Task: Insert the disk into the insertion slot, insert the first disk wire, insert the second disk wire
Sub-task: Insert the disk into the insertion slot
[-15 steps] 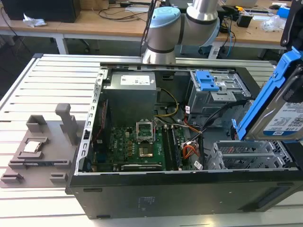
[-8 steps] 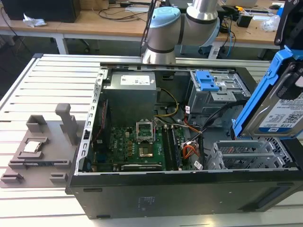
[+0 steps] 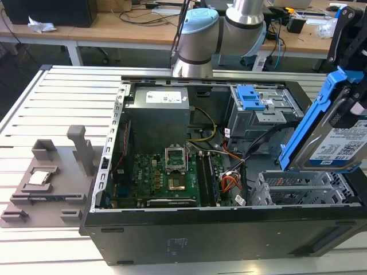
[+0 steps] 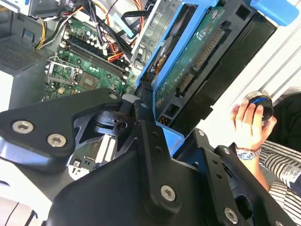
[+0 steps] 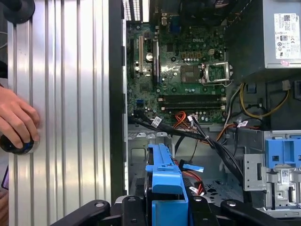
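Observation:
The disk (image 3: 335, 143), a metal drive with a white label in a bright blue carrier, hangs tilted in the air at the exterior view's right. My gripper (image 3: 354, 112) is shut on it. The second wrist view shows the disk's green circuit-board underside (image 4: 197, 52) between the black fingers (image 4: 150, 141). In the first wrist view the blue carrier (image 5: 164, 183) sticks out from the gripper (image 5: 167, 209). The insertion slot (image 3: 292, 186), a silver perforated cage, sits just below the disk inside the case and also appears in the first wrist view (image 5: 141, 153). Loose orange and red wires (image 3: 229, 183) lie beside the slot.
The open black computer case (image 3: 172, 240) holds a green motherboard (image 3: 166, 177), a power supply (image 3: 157, 103) and a taller grey cage with a blue latch (image 3: 252, 100). A grey fixture (image 3: 51, 177) lies on the slatted table. A person's hand (image 5: 16, 122) rests on a black knob beside the case.

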`<state>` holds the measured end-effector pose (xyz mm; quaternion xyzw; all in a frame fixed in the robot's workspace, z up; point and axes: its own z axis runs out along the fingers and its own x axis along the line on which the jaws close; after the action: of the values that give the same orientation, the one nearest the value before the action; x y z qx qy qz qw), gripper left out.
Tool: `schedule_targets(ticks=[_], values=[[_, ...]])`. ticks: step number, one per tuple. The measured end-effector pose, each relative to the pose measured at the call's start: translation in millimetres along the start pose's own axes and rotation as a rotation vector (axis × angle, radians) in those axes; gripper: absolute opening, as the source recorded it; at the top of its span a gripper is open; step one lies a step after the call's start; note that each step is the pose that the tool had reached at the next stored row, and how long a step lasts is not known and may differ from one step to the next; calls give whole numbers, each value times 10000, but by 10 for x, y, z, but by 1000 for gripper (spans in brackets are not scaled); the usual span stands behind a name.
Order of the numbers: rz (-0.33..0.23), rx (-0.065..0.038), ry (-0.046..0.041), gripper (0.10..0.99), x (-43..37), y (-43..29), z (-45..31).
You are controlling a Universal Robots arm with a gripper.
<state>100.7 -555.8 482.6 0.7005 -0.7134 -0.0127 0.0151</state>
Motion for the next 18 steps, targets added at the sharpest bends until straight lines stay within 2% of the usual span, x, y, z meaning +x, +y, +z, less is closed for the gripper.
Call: schedule_targets(ticks=[12, 18], values=[[0, 0, 0, 369, -1, -5, 117], [-1, 0, 0, 369, -1, -8, 205]])
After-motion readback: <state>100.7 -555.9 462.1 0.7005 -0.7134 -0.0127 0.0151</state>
